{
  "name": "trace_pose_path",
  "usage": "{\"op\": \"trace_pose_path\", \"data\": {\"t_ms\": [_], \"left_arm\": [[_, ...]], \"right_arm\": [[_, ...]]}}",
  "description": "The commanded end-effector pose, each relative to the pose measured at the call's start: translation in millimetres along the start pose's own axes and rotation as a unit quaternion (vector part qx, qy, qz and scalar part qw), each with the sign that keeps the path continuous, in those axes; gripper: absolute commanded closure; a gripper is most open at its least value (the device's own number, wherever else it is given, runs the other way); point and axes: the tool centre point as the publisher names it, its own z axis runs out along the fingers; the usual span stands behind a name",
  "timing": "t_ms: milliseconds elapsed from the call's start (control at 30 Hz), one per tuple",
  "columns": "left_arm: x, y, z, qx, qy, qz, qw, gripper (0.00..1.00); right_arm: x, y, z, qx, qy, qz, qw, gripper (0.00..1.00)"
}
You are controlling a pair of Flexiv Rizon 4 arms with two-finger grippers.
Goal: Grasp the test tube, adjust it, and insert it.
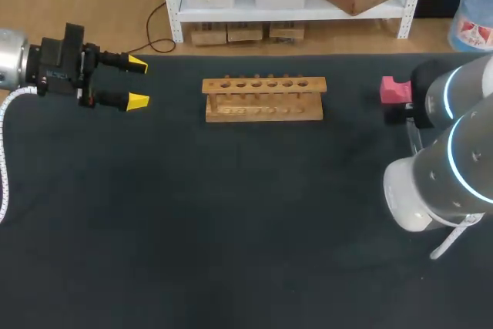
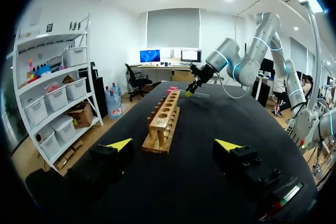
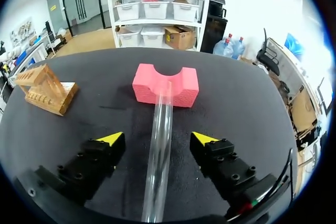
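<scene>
A clear test tube [image 3: 160, 145] lies on the black table with its far end resting in the notch of a pink foam block [image 3: 165, 85]. My right gripper [image 3: 157, 139] is low over the tube, one finger on each side; gaps show between the fingers and the glass, so it is open. In the head view my right arm hides most of that gripper and part of the tube, but the pink block [image 1: 395, 90] shows. The wooden rack [image 1: 263, 98] with its row of holes stands at the table's far middle. At the far left my left gripper [image 1: 139, 82] hangs open and empty, facing the rack [image 2: 164, 121].
The black mat [image 1: 231, 221] covers the whole table. In the left wrist view my right arm's gripper [image 2: 190, 92] shows beyond the rack, by the pink block [image 2: 173, 88].
</scene>
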Motion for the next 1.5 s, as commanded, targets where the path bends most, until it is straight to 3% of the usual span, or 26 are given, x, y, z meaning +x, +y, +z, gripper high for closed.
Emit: {"op": "trace_pose_path", "data": {"t_ms": [33,100,167,467,900,1133,1167,1233,1500], "left_arm": [[1.0,0.8,-0.1,0.001,-0.001,0.001,1.0,0.0],[1.0,0.8,-0.1,0.001,-0.001,0.001,1.0,0.0],[1.0,0.8,-0.1,0.001,-0.001,0.001,1.0,0.0],[1.0,0.8,-0.1,0.001,-0.001,0.001,1.0,0.0],[1.0,0.8,-0.1,0.001,-0.001,0.001,1.0,0.0],[1.0,0.8,-0.1,0.001,-0.001,0.001,1.0,0.0],[1.0,0.8,-0.1,0.001,-0.001,0.001,1.0,0.0],[1.0,0.8,-0.1,0.001,-0.001,0.001,1.0,0.0],[1.0,0.8,-0.1,0.001,-0.001,0.001,1.0,0.0]], "right_arm": [[-0.6,-4.1,5.3,-0.039,0.005,-0.001,0.999,0.27],[0.0,-4.8,6.6,-0.039,0.007,-0.001,0.999,0.33],[0.3,-5.1,7.6,-0.039,0.01,-0.003,0.999,0.48],[0.8,-7.2,10.8,-0.035,0.015,-0.009,0.999,0.5],[2.7,-7.8,13.6,-0.031,0.022,-0.016,0.999,0.69],[2.2,-8.3,13.3,-0.026,0.024,-0.02,0.999,0.69],[2.1,-8.2,12.9,-0.025,0.024,-0.021,0.999,0.73],[2.3,-7.3,11.2,-0.024,0.024,-0.022,0.999,0.98],[3.8,-2.1,5.5,-0.018,0.026,-0.034,0.999,1.0]]}}
